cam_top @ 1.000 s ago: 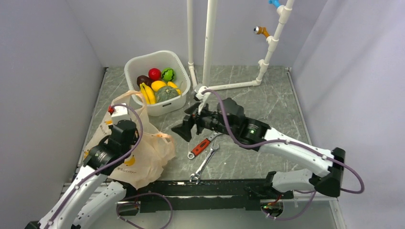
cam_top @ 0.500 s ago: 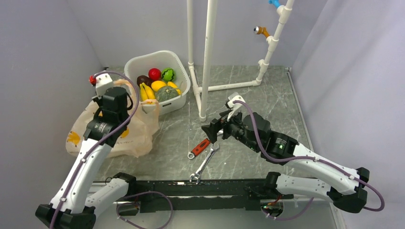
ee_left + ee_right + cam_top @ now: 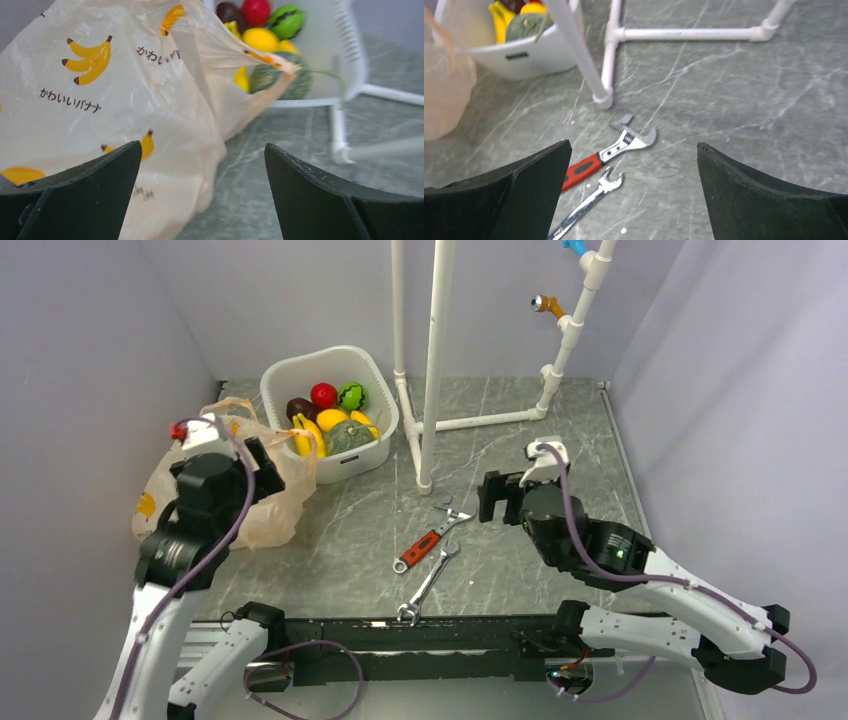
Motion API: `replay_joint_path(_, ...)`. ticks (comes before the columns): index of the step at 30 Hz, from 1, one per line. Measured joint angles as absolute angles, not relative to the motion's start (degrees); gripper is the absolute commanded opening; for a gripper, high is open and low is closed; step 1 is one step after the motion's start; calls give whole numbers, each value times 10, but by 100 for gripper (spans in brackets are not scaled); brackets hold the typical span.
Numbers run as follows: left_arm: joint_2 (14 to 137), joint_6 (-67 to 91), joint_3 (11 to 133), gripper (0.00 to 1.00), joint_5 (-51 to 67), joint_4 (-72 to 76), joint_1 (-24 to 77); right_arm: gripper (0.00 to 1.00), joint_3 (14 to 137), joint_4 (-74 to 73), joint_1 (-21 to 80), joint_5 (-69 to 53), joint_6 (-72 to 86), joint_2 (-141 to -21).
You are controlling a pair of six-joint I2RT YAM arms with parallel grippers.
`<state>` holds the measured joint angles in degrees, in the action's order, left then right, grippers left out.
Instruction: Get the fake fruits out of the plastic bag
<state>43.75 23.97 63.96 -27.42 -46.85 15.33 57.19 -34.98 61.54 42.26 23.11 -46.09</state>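
Observation:
The fake fruits lie in the white tub [image 3: 375, 445]: a yellow banana bunch [image 3: 306, 436], a dark-green squash piece [image 3: 347, 437], a green striped ball [image 3: 351, 395] and a yellow-orange ball [image 3: 331, 419]. The plastic bag [image 3: 270, 510], beige with banana prints, slumps on the table left of the tub, one handle draped toward it. My left gripper [image 3: 264, 466] hovers over the bag, open and empty; in the left wrist view the bag [image 3: 100, 100] fills the left side beyond the gripper [image 3: 202, 150]. My right gripper [image 3: 497, 497] is open and empty over the table's middle right.
A red ball [image 3: 323, 394] and a maroon fruit [image 3: 300, 408] share the tub. A red-handled adjustable wrench [image 3: 428, 540] and a silver spanner [image 3: 428, 585] lie mid-table, seen below the right gripper [image 3: 634, 147]. A white pipe frame [image 3: 432, 360] stands behind them.
The left gripper carried the bag back and to the left, then opened and let it go. The right arm drew back to the right, away from the bag.

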Motion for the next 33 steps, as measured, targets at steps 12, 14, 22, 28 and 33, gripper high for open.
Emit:
replay_joint_path(12,313,240,833,99,-115,-473,153,100,738,-424,615,548,201,-442)
replay_joint_path(14,307,236,848,99,-103,-464,153,100,757,-423,615,555,182,-434)
replay_joint_path(22,263,212,859,99,-57,-400,153,100,804,-406,615,565,124,-408)
replay_joint_path(28,221,190,854,99,-41,-326,153,100,826,-376,615,564,88,-403)
replay_joint_path(33,203,175,856,99,-41,-283,153,100,829,-347,615,553,63,-398)
